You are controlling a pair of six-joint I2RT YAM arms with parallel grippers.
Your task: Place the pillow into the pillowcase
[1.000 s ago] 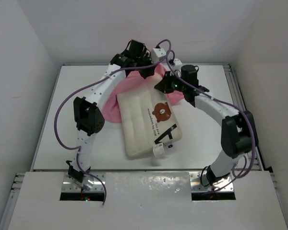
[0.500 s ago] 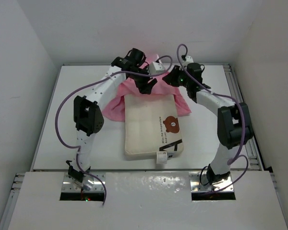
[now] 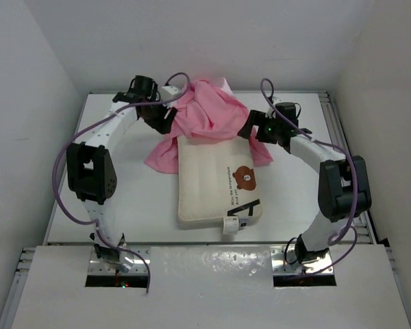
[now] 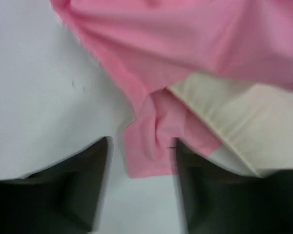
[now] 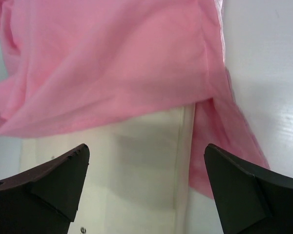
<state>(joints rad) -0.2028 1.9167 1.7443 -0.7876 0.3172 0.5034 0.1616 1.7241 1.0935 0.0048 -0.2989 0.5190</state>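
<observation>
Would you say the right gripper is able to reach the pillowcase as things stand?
Probably yes: the right gripper hangs open over the pillowcase where it drapes the pillow, and nothing lies between them.

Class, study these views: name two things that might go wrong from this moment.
1. Both the left gripper and right gripper are open, so the pillowcase, bunched over the far end of the pillow, might slip off.
2. Closing now, the left gripper may pinch only a loose flap.

A robotics lab cell is indicated by a plain white bench [image 3: 116, 199] boxed in by bare panels [image 3: 274, 41], a metal rail [image 3: 329, 110] along its right edge, and a left arm [image 3: 89, 171] and right arm [image 3: 341, 188] bolted at the near edge.
</observation>
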